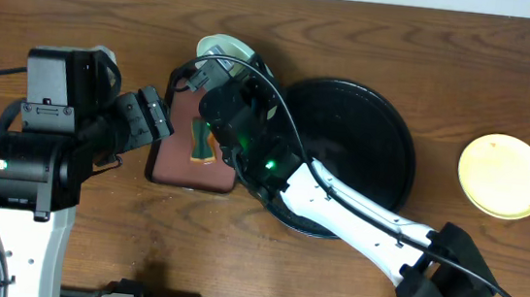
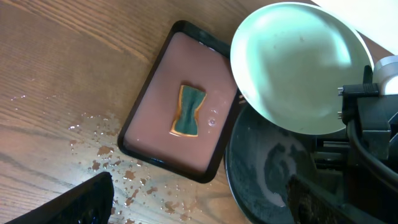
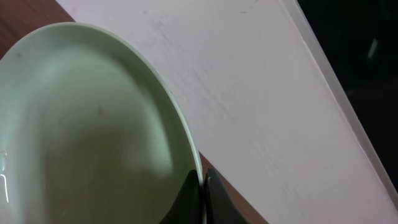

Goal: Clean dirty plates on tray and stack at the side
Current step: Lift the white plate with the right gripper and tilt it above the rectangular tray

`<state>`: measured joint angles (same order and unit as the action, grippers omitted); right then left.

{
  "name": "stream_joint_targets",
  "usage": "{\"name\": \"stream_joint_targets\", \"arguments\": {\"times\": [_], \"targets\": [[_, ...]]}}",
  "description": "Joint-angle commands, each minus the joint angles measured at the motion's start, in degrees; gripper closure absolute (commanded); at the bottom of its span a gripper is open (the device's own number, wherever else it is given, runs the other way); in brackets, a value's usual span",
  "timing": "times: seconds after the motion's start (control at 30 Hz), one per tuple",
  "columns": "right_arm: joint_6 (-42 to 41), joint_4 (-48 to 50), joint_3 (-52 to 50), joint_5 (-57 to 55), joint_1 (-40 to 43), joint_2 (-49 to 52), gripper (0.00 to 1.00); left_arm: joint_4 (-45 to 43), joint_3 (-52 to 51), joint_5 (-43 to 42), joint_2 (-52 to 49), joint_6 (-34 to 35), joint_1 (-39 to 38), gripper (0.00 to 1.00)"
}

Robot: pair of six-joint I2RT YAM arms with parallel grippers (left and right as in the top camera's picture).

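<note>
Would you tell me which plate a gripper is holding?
The mint plate, pinched at its rim by the right gripper; the yellow plate lies on the table.

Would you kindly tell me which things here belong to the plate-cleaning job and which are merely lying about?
Job: mint plate in right claw, yellow plate, black tray, sponge, likely the cleaner, and the brown rectangular tray under it.
Lying about: spilt droplets.

no readable text, no legible labels
</note>
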<state>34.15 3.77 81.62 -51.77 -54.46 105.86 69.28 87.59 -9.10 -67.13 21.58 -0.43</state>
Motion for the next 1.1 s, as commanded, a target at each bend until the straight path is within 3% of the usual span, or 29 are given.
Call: {"name": "stream_joint_targets", "arguments": {"times": [0.0,0.37,0.6,1.07], "targets": [[0.5,0.4,0.8,-1.8,-0.7,-1.7,0.99,0.3,1.1,-0.5,-0.3,-0.6,0.2,0.11],[0.5,0.0,0.8,2.3,-0.7,-1.7,0.99,0.3,1.1,-0.5,-0.3,-0.6,0.2,0.11],[3.8,-6.2,0.8,20.1,0.3,-1.7,0.99,0.3,1.1,-0.5,-0.3,-0.6,0.2,0.11],[5.0,-6.1,0.8,20.3,0.8,-1.7,0.99,0.3,1.1,-0.5,-0.3,-0.6,0.2,0.11]]}}
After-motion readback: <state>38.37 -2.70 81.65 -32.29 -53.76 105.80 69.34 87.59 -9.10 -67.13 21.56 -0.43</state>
